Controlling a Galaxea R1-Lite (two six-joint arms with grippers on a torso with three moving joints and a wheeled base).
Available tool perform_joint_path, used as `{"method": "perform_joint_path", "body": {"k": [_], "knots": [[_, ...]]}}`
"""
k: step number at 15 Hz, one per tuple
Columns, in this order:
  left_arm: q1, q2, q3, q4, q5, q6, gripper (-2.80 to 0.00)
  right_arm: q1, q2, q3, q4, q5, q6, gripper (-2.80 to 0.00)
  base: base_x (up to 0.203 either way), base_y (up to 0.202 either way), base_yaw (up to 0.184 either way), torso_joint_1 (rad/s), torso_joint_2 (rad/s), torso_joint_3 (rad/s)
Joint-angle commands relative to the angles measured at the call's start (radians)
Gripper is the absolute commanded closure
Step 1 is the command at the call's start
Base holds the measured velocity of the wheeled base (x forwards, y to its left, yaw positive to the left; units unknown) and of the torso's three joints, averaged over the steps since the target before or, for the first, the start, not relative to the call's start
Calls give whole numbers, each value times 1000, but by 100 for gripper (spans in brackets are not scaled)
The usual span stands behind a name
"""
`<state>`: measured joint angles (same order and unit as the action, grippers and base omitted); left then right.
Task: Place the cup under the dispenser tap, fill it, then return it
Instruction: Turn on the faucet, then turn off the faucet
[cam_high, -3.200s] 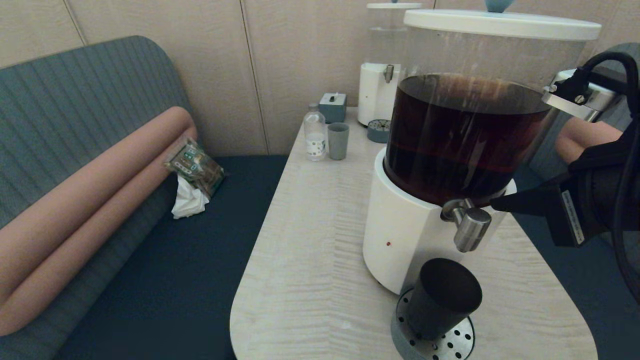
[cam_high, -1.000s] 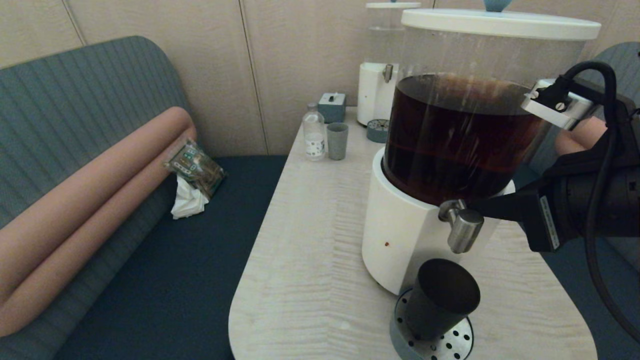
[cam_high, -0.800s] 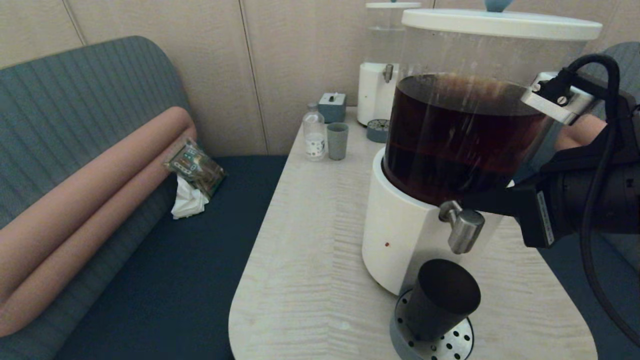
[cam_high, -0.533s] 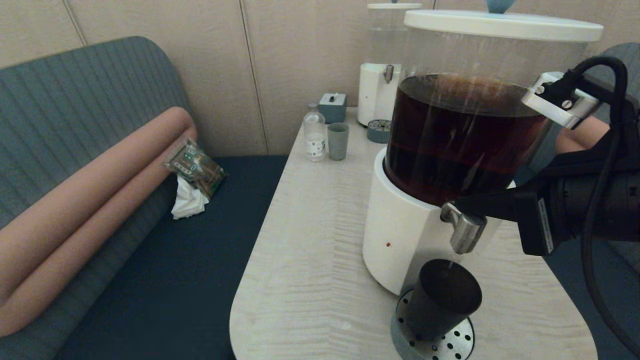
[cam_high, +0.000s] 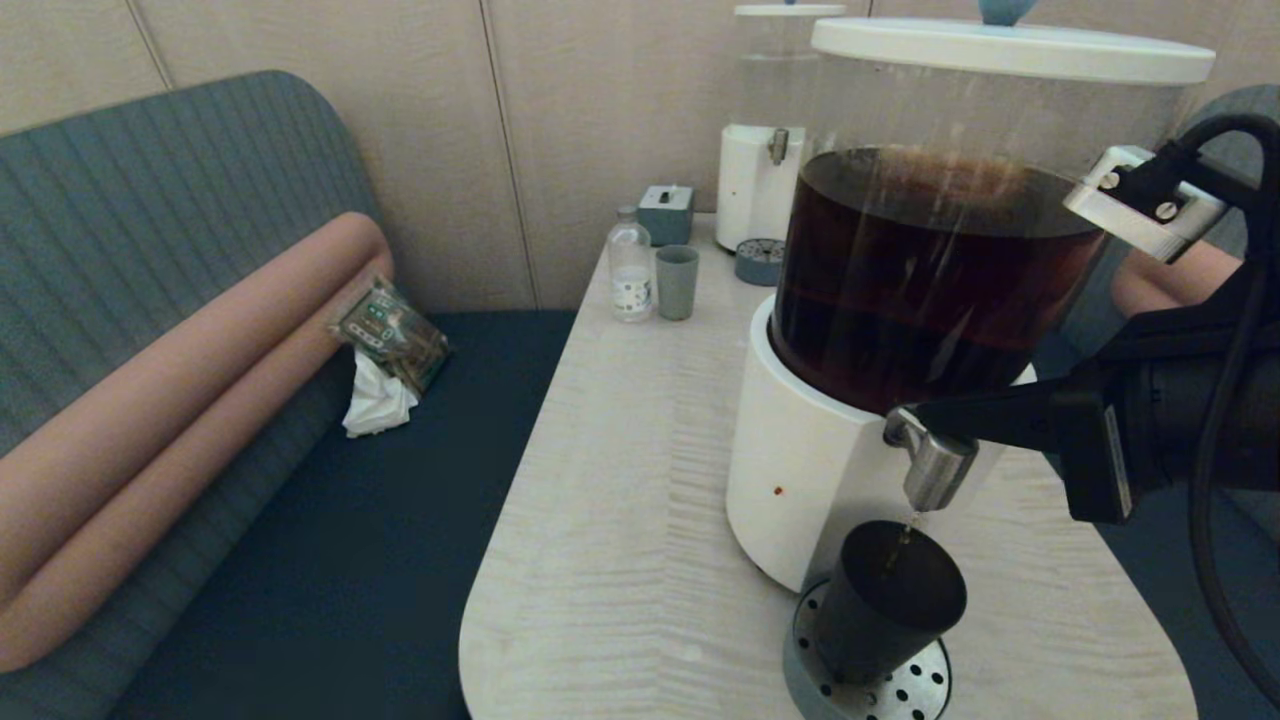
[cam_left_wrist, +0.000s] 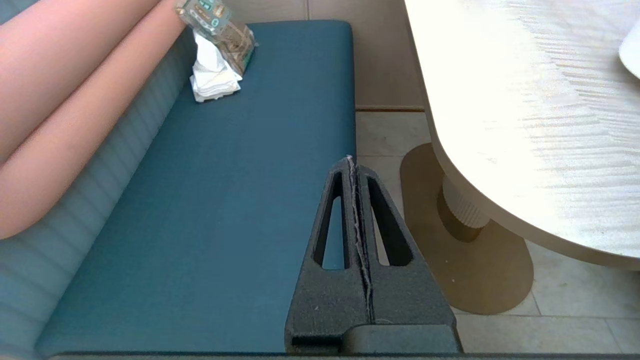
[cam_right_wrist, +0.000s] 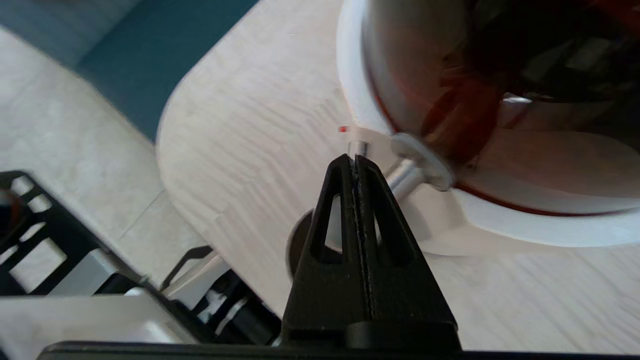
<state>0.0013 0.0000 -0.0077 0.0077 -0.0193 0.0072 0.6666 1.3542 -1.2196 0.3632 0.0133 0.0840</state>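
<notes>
A thin brown stream now falls from the tap (cam_high: 938, 470) into the cup (cam_high: 885, 610), on the drip tray (cam_high: 915, 688) at the tap's 6 o'clock; a second ago nothing flowed. The right gripper (cam_high: 915, 413), fingers pressed together, reaches in level from 3 o'clock onto the tap's top. The left gripper (cam_left_wrist: 354, 165), also closed, hangs beside the table (cam_high: 620, 500).

The cup (cam_high: 888, 600) stands on a drip tray (cam_high: 905, 690) directly under the dispenser tap (cam_high: 935, 465) (near the table (cam_high: 620, 520) front edge); a bottle (cam_high: 630, 268) stands far behind, leftward.
</notes>
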Motion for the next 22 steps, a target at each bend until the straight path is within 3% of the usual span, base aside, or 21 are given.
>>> {"method": "perform_joint_path", "body": {"k": [1, 4, 13, 17, 22], "knots": [[0, 0, 0, 0, -1, 0, 0, 2, -5, 1, 8, 11, 0, 0, 0, 0, 0, 0, 0, 0], [0, 0, 0, 0, -1, 0, 0, 2, -7, 9, 10, 45, -1, 0, 0, 0, 0, 0, 0, 0], [0, 2, 0, 0, -1, 0, 0, -35, -122, -17, 7, 32, -4, 0, 0, 0, 0, 0, 0, 0], [0, 0, 0, 0, -1, 0, 0, -172, -237, -14, 35, 35, -28, 0, 0, 0, 0, 0, 0, 0], [0, 1, -1, 0, -1, 0, 0, -472, -375, 14, 62, 46, -81, 0, 0, 0, 0, 0, 0, 0]]}}
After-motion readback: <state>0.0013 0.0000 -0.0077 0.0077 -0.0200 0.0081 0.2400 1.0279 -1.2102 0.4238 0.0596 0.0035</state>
